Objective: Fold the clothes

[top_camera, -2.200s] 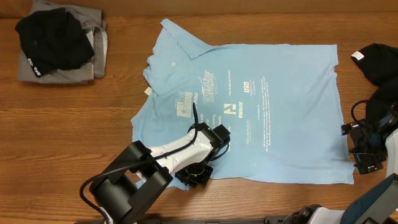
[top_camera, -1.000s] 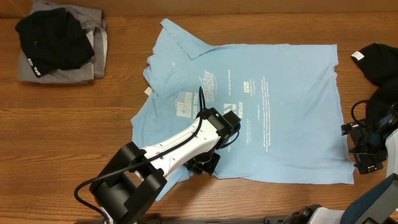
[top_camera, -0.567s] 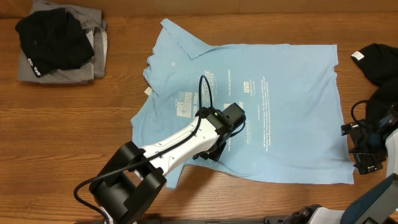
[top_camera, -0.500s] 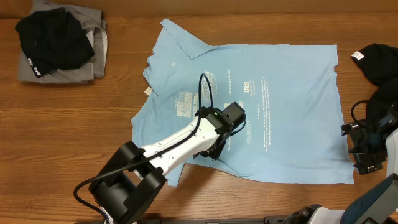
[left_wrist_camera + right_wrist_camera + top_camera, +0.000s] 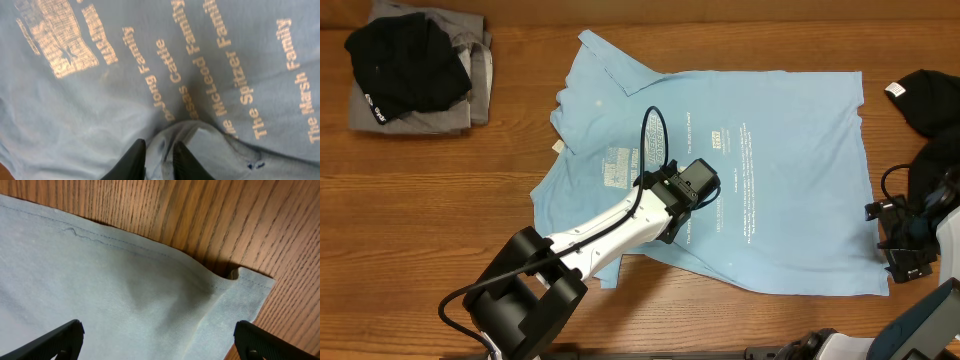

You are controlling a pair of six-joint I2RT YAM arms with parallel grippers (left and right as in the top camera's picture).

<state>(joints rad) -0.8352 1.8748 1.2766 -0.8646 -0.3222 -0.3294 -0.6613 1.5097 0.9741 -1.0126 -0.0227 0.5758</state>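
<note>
Ok, w/ your left gripper (image 5: 159, 148) opening to let go of the near edge of the light-blue T-shirt (image 5: 790, 150), spread print-up on the table (image 5: 440, 220), lay that edge flat across the print, while the right gripper (image 5: 157, 330) hangs wide apart over the shirt's near-right corner.

a brown wood-grain table (image 5: 440, 200) fills the background.

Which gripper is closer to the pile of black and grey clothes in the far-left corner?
Left. The left gripper is at the printed middle of the T-shirt, to the right of the pile. The right gripper is over the T-shirt's right hem corner, much farther away.
</note>
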